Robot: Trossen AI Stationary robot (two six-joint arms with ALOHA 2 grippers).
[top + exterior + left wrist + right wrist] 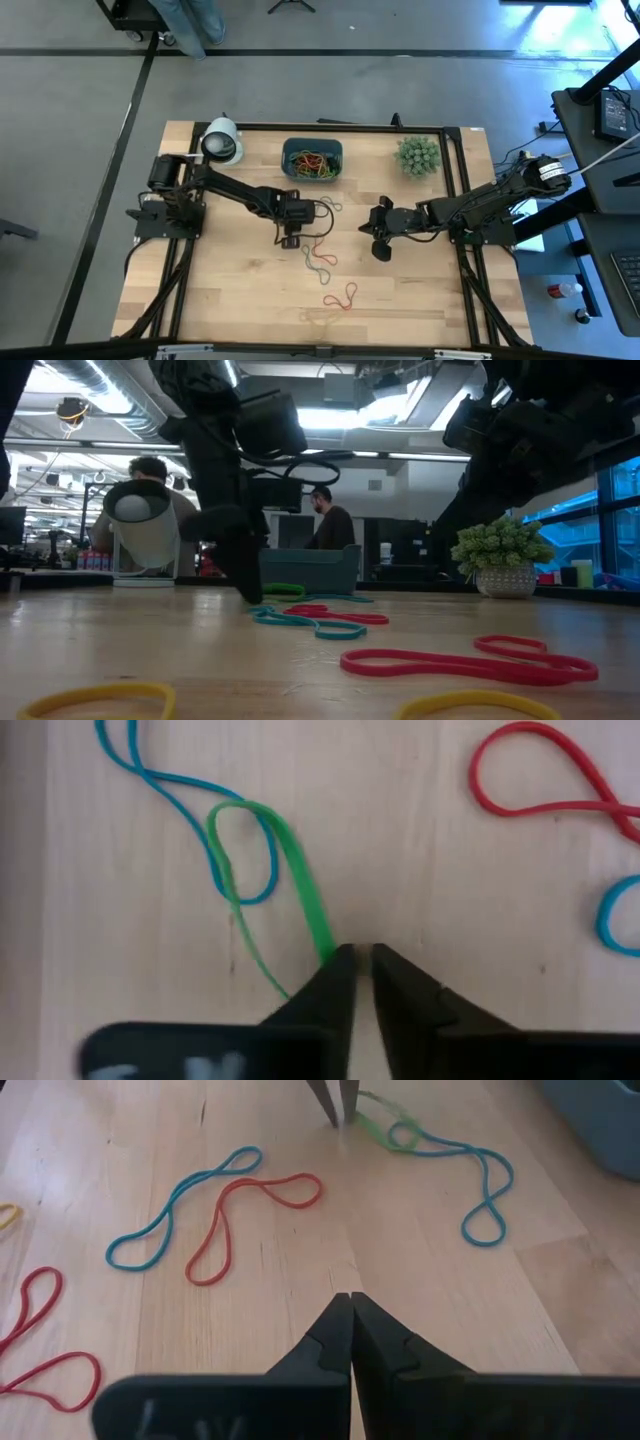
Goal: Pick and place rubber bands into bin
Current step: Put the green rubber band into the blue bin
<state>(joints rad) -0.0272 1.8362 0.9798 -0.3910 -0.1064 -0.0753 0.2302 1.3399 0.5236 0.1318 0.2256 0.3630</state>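
The left gripper (362, 958) stands tips-down on the bench (220, 290), jaws a narrow slit apart, a green rubber band (300, 885) touching one tip, not clamped. The bin (312, 160), at twelve o'clock from it, holds several bands. At three o'clock the right gripper (350, 1302) hovers, jaws fully together, empty.

No text, label, brand, number or sign is showing legibly in any view. Pale marks are showing on the dark body of each wrist camera's own gripper, but they are too blurred to read.
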